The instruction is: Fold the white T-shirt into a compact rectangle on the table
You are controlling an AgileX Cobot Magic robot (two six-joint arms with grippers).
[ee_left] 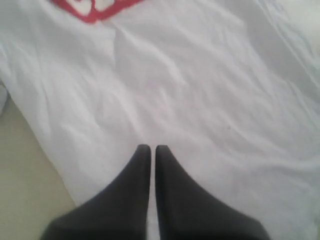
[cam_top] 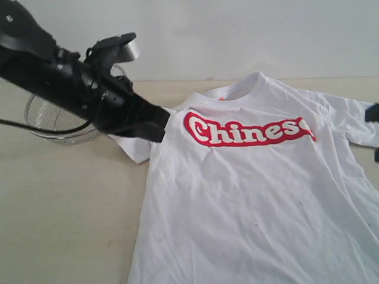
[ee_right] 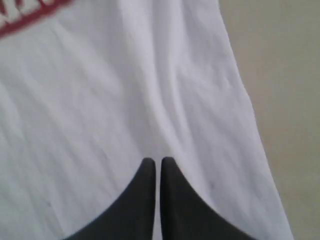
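The wrinkled white short-sleeved cotton T-shirt [cam_top: 254,195] with red script lettering lies spread face up on the pale beige desk [cam_top: 59,201]. No fold looks made yet, so the step in hand is probably the first side fold. To do it well, each claw should open before it comes down and pinch the cloth at the shirt's outer edge rather than mid-panel. The two should then lift only enough to clear the desk and carry the side across in step, so the crease runs straight and the wrinkles are not trapped. The left claw [ee_left: 152,148] is clenched, its tips pressed together with nothing between them. White cloth spreads beneath and ahead of it, with the shirt's edge and bare desk just off to one side. Its tips are well above the fabric, not touching it. A round steel mesh bowl [cam_top: 47,118] sits behind that arm. The right claw [ee_right: 158,160] is likewise clenched and empty over the shirt, near the opposite edge.
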